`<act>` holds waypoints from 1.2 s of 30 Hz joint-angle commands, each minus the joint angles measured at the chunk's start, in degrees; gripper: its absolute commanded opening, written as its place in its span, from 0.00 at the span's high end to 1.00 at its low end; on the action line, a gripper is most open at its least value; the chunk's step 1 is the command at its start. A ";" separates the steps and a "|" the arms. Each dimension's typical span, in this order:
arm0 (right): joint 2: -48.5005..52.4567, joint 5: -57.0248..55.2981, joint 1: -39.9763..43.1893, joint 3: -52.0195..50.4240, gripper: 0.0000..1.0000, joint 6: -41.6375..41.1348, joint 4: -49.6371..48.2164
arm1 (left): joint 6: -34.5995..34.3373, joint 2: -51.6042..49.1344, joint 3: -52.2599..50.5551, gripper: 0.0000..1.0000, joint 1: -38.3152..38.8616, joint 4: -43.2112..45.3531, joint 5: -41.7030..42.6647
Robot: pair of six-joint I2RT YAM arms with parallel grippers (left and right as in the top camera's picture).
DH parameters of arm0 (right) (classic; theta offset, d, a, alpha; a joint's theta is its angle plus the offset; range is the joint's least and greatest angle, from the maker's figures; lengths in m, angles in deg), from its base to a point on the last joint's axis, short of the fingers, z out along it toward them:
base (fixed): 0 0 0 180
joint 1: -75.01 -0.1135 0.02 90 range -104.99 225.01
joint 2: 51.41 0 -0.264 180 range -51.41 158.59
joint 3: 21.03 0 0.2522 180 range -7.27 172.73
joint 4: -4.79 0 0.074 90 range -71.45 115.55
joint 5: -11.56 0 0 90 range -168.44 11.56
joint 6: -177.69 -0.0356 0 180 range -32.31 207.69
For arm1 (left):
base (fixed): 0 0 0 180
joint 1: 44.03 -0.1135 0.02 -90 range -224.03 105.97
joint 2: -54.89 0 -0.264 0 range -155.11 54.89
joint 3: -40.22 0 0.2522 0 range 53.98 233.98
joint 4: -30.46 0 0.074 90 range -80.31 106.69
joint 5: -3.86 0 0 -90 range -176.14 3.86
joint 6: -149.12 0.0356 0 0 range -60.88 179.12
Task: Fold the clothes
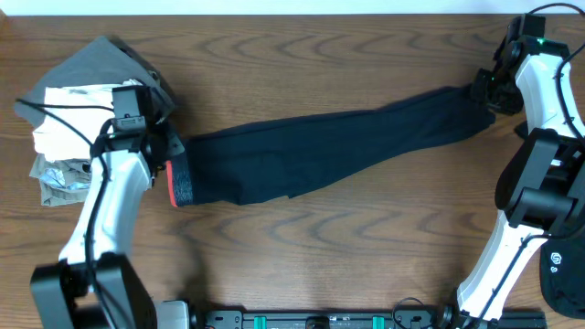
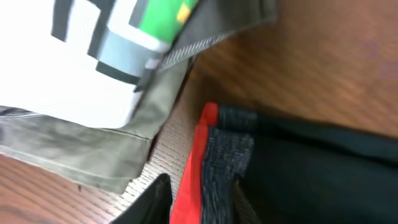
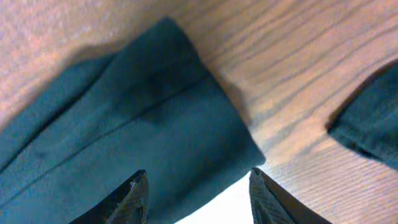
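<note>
lying stretched across the table (image 1: 366, 265), the black trousers (image 1: 329, 151) point their red-edged waistband (image 2: 214, 168) left. left gripper (image 2: 199, 208) hovers well above it. right gripper (image 3: 198, 198) stands partly open over the far-right cuff (image 3: 205, 124), holding nothing. other clothes (image 1: 87, 100) heap far left.

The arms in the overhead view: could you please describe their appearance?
Both the left arm and right arm have white shells with black joints and bases. Black cables loop from the left wrist; a green light glows on the right.
</note>
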 commanded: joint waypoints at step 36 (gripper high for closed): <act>0.37 3.80 3.26 1.11 0.40 5.22 5.40 | -5.22 -7.06 -7.04 0.93 2.40 -1.18 4.83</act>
